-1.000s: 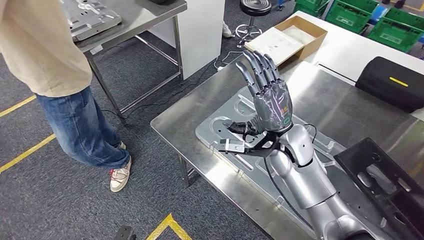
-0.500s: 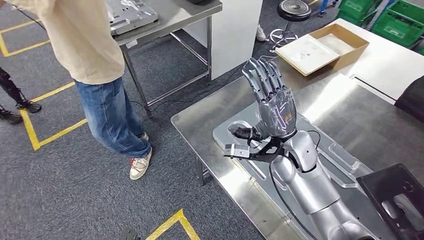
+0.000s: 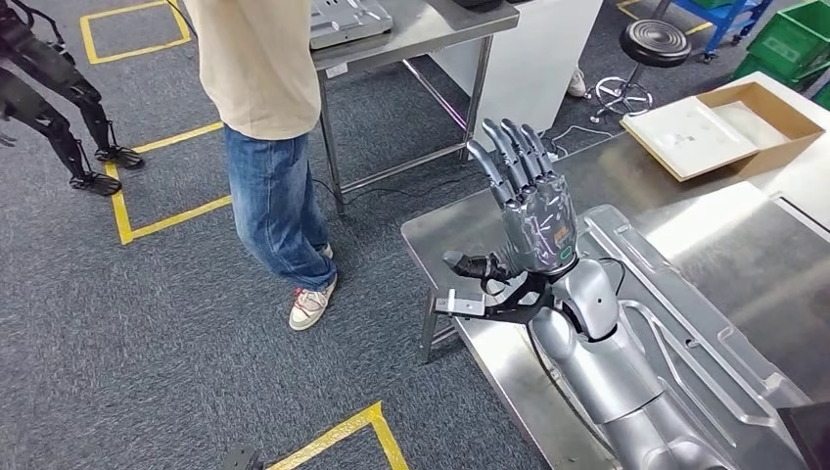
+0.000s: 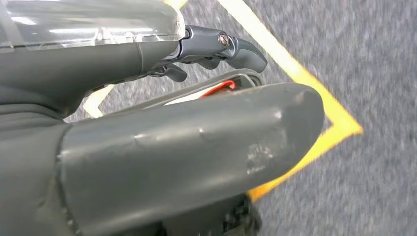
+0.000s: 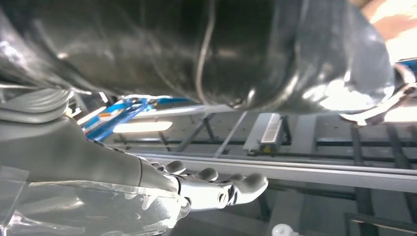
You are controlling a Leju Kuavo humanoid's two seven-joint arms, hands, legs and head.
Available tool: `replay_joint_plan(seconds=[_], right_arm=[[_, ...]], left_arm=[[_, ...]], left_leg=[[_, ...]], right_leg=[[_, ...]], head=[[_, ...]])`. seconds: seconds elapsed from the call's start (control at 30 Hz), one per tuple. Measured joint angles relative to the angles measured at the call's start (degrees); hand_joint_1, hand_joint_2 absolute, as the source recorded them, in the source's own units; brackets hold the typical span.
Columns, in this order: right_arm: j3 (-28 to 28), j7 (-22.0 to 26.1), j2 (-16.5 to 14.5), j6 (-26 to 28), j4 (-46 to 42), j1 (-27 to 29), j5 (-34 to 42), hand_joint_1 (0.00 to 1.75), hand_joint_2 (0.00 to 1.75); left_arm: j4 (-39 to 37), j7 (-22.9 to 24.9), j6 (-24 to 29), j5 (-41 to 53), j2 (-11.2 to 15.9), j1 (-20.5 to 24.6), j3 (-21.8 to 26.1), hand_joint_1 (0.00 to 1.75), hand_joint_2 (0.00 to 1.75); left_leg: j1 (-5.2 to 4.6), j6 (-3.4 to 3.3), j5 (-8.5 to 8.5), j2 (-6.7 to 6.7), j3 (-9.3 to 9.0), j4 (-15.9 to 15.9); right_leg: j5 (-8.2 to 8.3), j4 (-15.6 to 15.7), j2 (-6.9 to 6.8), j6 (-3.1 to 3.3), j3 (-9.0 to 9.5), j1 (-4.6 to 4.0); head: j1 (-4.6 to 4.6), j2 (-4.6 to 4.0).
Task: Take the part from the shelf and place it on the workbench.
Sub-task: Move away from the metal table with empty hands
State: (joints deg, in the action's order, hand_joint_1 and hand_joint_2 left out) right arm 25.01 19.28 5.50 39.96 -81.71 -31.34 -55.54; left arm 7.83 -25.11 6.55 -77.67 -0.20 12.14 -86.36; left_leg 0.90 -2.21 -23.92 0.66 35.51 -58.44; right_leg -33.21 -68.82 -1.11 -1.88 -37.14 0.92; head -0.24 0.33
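Nearest you, the right hand (image 3: 533, 211) stands raised at center, fingers straight and apart, holding nothing. Just behind it toward 3 o'clock, the pressed metal part (image 3: 675, 323) lies flat on the steel workbench (image 3: 460, 230). At 1 o'clock sits an open cardboard box (image 3: 729, 122). At 11 o'clock a person (image 3: 259, 117) stands. The left hand (image 4: 147, 162) hangs over carpet, fingers loosely extended, nothing in them.

1. factory workshop: grey carpet floor with yellow taped floor markings (image 3: 147, 220).
2. shiny stainless steel workbench (image 3: 685, 235), green plastic crates (image 3: 795, 39), black round stool (image 3: 654, 44), open cardboard box (image 3: 729, 127).
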Motion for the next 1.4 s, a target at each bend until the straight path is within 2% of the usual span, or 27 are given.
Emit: replay_joint_plan(seconds=[0.03,0.07,0.1,0.17,0.23,0.3,0.37,0.43,0.5,0.57,0.6,0.63,0.7,0.77,0.8,0.87,0.9,0.97,1.03,1.07,1.1,1.13,1.17,1.23,1.3,1.33,1.4], right_arm=[[-0.01,0.0,0.04,-0.02,0.01,0.09,0.0,0.0,0.0],[-0.01,0.0,0.08,-0.03,0.02,0.2,0.0,0.0,0.0],[-0.01,0.0,0.08,-0.04,0.02,0.26,0.0,0.0,0.0],[-0.01,0.0,0.09,-0.05,0.01,0.13,0.0,0.0,0.0],[-0.01,0.0,0.11,-0.07,-0.03,-0.15,0.0,0.0,0.0],[-0.01,0.01,0.12,-0.11,-0.11,-0.27,-0.02,0.0,0.0],[-0.01,0.02,0.09,-0.15,-0.18,-0.37,-0.04,0.0,0.0],[-0.01,0.02,0.03,-0.24,-0.21,-0.53,-0.04,0.0,0.0],[-0.01,0.02,-0.01,-0.38,-0.21,-0.54,-0.05,0.0,0.0],[-0.01,0.02,0.01,-0.45,-0.19,-0.42,-0.05,0.0,0.0],[-0.01,0.02,0.01,-0.45,-0.19,-0.37,-0.05,0.0,0.0],[-0.01,0.02,0.01,-0.44,-0.19,-0.35,-0.04,0.0,0.0],[-0.01,0.02,0.0,-0.44,-0.2,-0.38,-0.04,0.0,0.0],[-0.01,0.02,0.01,-0.42,-0.2,-0.48,-0.04,0.0,0.0],[-0.01,0.02,0.01,-0.41,-0.2,-0.52,-0.04,0.0,0.0],[-0.01,0.02,-0.08,-0.4,-0.21,-0.57,-0.04,0.0,0.0],[-0.01,0.02,-0.11,-0.41,-0.22,-0.61,-0.04,0.0,0.0],[-0.01,0.02,-0.11,-0.39,-0.24,-0.68,-0.04,0.0,0.0],[-0.01,0.02,-0.04,-0.38,-0.22,-0.5,-0.04,0.0,0.0],[-0.01,0.02,-0.02,-0.39,-0.21,-0.33,-0.04,0.0,0.0],[-0.01,0.02,-0.01,-0.39,-0.19,-0.18,-0.04,0.0,0.0],[-0.01,0.02,0.0,-0.4,-0.19,-0.11,-0.04,0.0,0.0],[-0.01,0.02,0.01,-0.4,-0.19,-0.11,-0.04,0.0,0.0],[-0.01,0.02,0.02,-0.41,-0.19,-0.23,-0.04,0.0,0.0],[-0.01,0.02,0.05,-0.42,-0.2,-0.27,-0.05,0.0,0.0],[-0.01,0.02,0.07,-0.43,-0.2,-0.26,-0.05,0.0,0.0],[-0.01,0.03,0.07,-0.44,-0.21,-0.31,-0.08,0.0,0.0]], left_arm=[[0.0,0.01,-0.04,0.06,0.0,0.07,0.0,0.0,0.0],[0.01,0.03,-0.08,0.13,0.0,0.09,0.0,0.0,0.0],[0.01,0.04,-0.13,0.19,0.0,0.07,0.0,0.0,0.0],[0.01,0.07,-0.23,0.34,-0.02,0.06,0.0,0.0,0.0],[0.01,0.08,-0.32,0.45,-0.15,0.13,0.0,0.0,0.0],[0.02,0.08,-0.35,0.49,-0.25,0.18,0.0,0.0,0.0],[0.02,0.08,-0.36,0.5,-0.19,0.06,0.0,0.0,0.0],[0.02,0.08,-0.37,0.5,-0.11,-0.03,0.0,0.0,0.0],[0.02,0.07,-0.37,0.53,-0.13,0.11,0.0,0.0,0.0],[0.02,0.08,-0.37,0.56,-0.15,0.17,0.0,0.0,0.0],[0.02,0.08,-0.37,0.56,-0.15,0.12,0.0,0.0,0.0],[0.02,0.09,-0.37,0.55,-0.13,0.06,0.0,0.0,0.0],[0.02,0.09,-0.37,0.54,-0.05,0.08,0.0,0.0,0.0],[0.02,0.08,-0.37,0.54,0.0,0.2,0.0,0.0,0.0],[0.02,0.07,-0.37,0.54,0.0,0.18,0.0,0.0,0.0],[0.02,0.07,-0.37,0.54,0.0,0.02,0.0,0.0,0.0],[0.02,0.07,-0.37,0.54,-0.02,-0.02,0.0,0.0,0.0],[0.02,0.07,-0.37,0.54,-0.07,0.05,0.0,0.0,0.0],[0.02,0.07,-0.36,0.54,-0.09,0.15,0.0,0.0,0.0],[0.02,0.07,-0.36,0.54,-0.08,0.15,0.0,0.0,0.0],[0.02,0.07,-0.35,0.54,-0.08,0.13,0.0,0.0,0.0],[0.02,0.07,-0.34,0.55,-0.08,0.11,0.0,0.0,0.0],[0.02,0.07,-0.34,0.56,-0.09,0.09,0.0,0.0,0.0],[0.02,0.06,-0.36,0.6,-0.11,0.13,0.0,0.0,0.0],[0.02,0.05,-0.36,0.6,-0.13,0.18,0.0,0.0,0.0],[0.02,0.04,-0.34,0.56,-0.13,0.17,0.0,0.0,0.0],[0.01,0.02,-0.31,0.49,-0.06,0.04,0.0,0.0,0.0]], left_leg=[[-0.06,-0.11,0.02,0.63,0.03,-0.02],[-0.12,-0.14,0.04,1.31,0.03,-0.03],[-0.18,-0.15,0.05,2.04,0.02,-0.06],[-0.23,-0.12,0.07,3.52,-0.1,-0.12],[-0.26,0.18,0.14,4.84,0.06,-0.27],[-0.02,0.9,0.38,6.04,0.56,-0.28],[0.19,1.7,0.61,6.89,0.91,-0.11],[-0.08,2.18,-0.72,4.7,1.86,-2.06],[-0.15,2.51,-4.14,1.32,4.75,-8.35],[0.06,2.87,-6.61,0.12,7.79,-14.83],[0.13,3.0,-6.46,-0.1,8.12,-15.68],[0.17,3.06,-5.26,-0.35,7.22,-14.22],[0.04,2.83,-1.98,-1.95,2.99,-6.62],[-0.39,2.12,-0.54,-3.36,0.06,-1.08],[-0.63,1.76,-0.71,-3.5,-0.18,-0.4],[-0.63,1.11,-0.48,-2.34,-0.14,-0.16],[-0.51,0.79,-0.32,-1.82,-0.25,0.09],[-0.2,0.14,0.02,-0.89,-0.47,0.55],[-0.19,-0.18,0.09,0.08,-0.38,0.54],[-0.2,-0.23,0.1,0.69,-0.32,0.48],[-0.22,-0.24,0.1,1.35,-0.27,0.39],[-0.22,-0.22,0.08,2.05,-0.24,0.27],[-0.21,-0.15,0.04,2.78,-0.25,0.12],[-0.22,0.18,-0.06,4.11,-0.08,-0.22],[-0.18,0.85,0.05,5.22,0.42,-0.44],[-0.1,1.27,0.22,5.79,0.69,-0.41],[0.1,2.01,0.34,6.37,0.98,-0.41]], right_leg=[[-1.26,-3.61,0.57,-0.02,-1.87,-0.02],[-1.58,-5.88,0.83,0.02,-3.15,-0.03],[-0.81,-6.14,0.97,0.13,-3.49,-0.05],[3.36,-0.47,1.92,0.66,-1.14,-0.1],[6.4,6.78,4.67,1.34,2.04,-0.04],[6.72,9.52,6.05,1.67,3.11,-0.15],[6.92,10.1,4.77,1.97,3.36,-0.16],[7.21,10.81,3.19,2.6,3.85,0.14],[7.26,11.12,1.54,3.06,4.1,0.09],[7.15,11.06,-0.09,3.17,4.08,-0.09],[7.07,10.99,-0.86,3.15,4.07,-0.13],[6.95,10.89,-1.58,3.08,4.09,-0.14],[6.54,10.53,-2.93,2.75,4.2,-0.2],[6.13,10.14,-3.98,2.23,4.22,-0.49],[6.02,10.09,-4.42,1.96,4.26,-0.65],[5.84,10.18,-5.14,1.42,4.46,-0.74],[5.47,9.92,-4.69,1.12,4.5,-0.61],[3.11,6.6,-2.09,0.61,3.16,-0.29],[-0.44,-0.64,0.35,0.4,-0.29,-0.15],[-1.52,-3.93,0.74,0.32,-2.01,-0.13],[-1.57,-5.66,0.86,0.27,-3.01,-0.1],[-0.47,-5.22,0.94,0.29,-2.99,-0.06],[1.57,-2.57,1.19,0.36,-1.87,0.03],[5.23,5.11,3.46,0.61,1.49,0.32],[6.27,9.09,5.5,0.82,3.12,0.42],[6.18,9.25,5.61,0.93,3.17,0.3],[6.45,9.6,4.23,1.54,3.36,0.31]], head=[[0.01,0.0],[0.0,0.0],[0.0,0.0],[0.01,0.0],[0.0,0.0],[0.01,0.0],[0.02,0.0],[-0.14,0.0],[-0.31,0.0],[-0.33,0.0],[-0.33,0.0],[-0.33,0.0],[-0.33,0.0],[-0.3,0.0],[-0.28,0.0],[-0.26,0.0],[-0.26,0.0],[-0.23,0.0],[-0.21,0.0],[-0.21,0.0],[-0.22,0.0],[-0.22,0.0],[-0.22,0.0],[-0.21,0.0],[-0.22,0.0],[-0.22,0.0],[-0.22,0.0]])
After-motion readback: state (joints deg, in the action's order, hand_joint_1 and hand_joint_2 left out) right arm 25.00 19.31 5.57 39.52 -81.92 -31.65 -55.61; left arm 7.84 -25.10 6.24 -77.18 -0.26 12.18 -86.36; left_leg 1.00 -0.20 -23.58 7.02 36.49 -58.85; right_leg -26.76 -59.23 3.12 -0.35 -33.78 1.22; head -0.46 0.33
